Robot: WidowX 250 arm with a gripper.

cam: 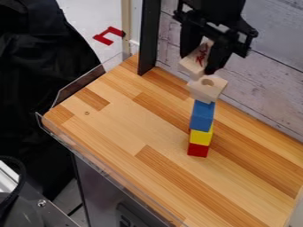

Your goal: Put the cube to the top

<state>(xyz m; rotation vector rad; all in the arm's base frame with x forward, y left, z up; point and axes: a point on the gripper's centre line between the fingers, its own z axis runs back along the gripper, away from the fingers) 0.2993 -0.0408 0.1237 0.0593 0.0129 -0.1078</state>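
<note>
Claw: black, hanging down (199, 61) in the upper right of the camera view, its two fingers closed in on the cube from either side.
Cube: pale wood with red marks on its face (192, 66), clamped between the claw's fingers and tilted; its lower part sticks out below them.
Gap under the cube: very small; whether the cube touches the block below, I cannot tell.
Holed block: pale wood with a round hole (207, 90), just below the claw, on top of the tower and turned out of line with the blue block.
Blue block: beneath the holed block (202, 117), farther below the claw, taller than the yellow one.
Yellow block: directly under the blue block (200, 137).
Red block: lowest of the tower (197, 150), farthest from the claw, standing on the table.
Table: striped wood top (118, 128), below the claw and spreading out to its lower left.
Clear rim: see-through strip (83, 84) along the table's edge, well apart from the claw.
Black post: upright, just left of the claw in the view (149, 40).
Wall: pale grey boards (272, 84), behind the claw.
</note>
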